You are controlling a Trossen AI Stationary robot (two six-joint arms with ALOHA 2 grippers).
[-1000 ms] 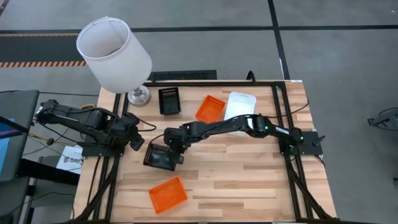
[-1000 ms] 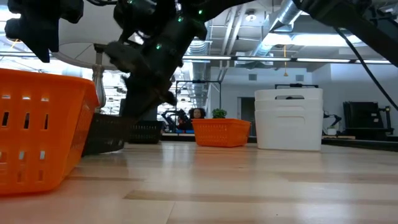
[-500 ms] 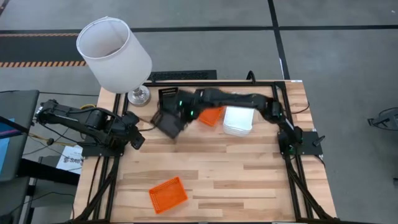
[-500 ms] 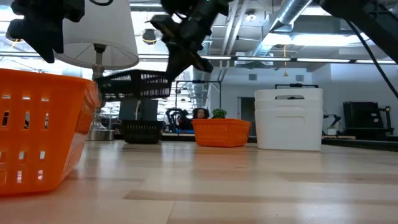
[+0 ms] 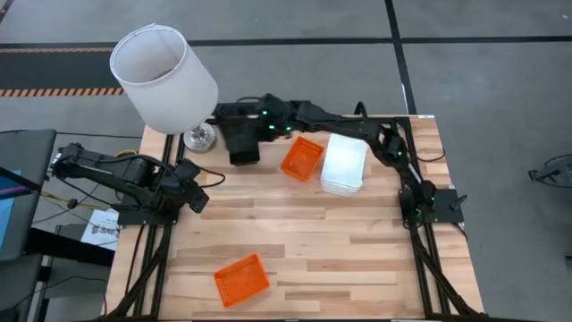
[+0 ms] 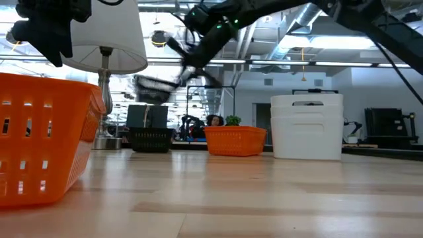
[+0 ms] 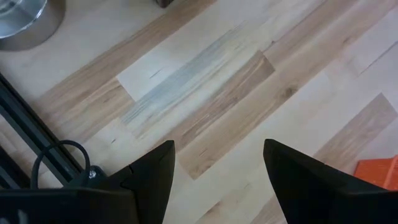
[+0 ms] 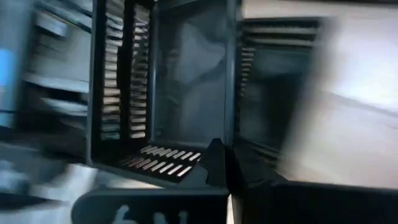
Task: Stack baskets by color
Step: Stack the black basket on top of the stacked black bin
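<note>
The right gripper [image 5: 253,119] reaches across the far edge of the tabletop, its fingers clamped tight on the near wall of a black mesh basket [image 8: 168,87]. In the right wrist view the basket's slatted walls and floor fill the space just ahead of the fingers, so the grip looks to be on the rim. In the low view the carried basket [image 6: 157,86] hangs in the air, tilted, above a second black basket [image 6: 151,139] that stands on the tabletop. From above, the resting black basket [image 5: 243,148] lies close to the far edge, just beside the lamp base [image 5: 199,138], and the carried one sits over or a little beyond it. Lifting it clear of the wood and bringing it above its like-coloured mate appears to be the way to drop one into the other; the tilt suggests it will need levelling first.

An orange basket [image 5: 302,157] stands just beside the black one, toward the right edge, and the white baskets [image 5: 344,164] already sit nested in a pile next to that. Another orange basket [image 5: 241,277] lies well apart, near the front edge toward the left corner, so the orange colour seems not yet gathered.

The left gripper [image 5: 192,192] waits near the left edge with its fingers [image 7: 152,180] spread wide over bare wood, holding nothing. The white lamp shade [image 5: 164,79] overhangs the far left corner.
</note>
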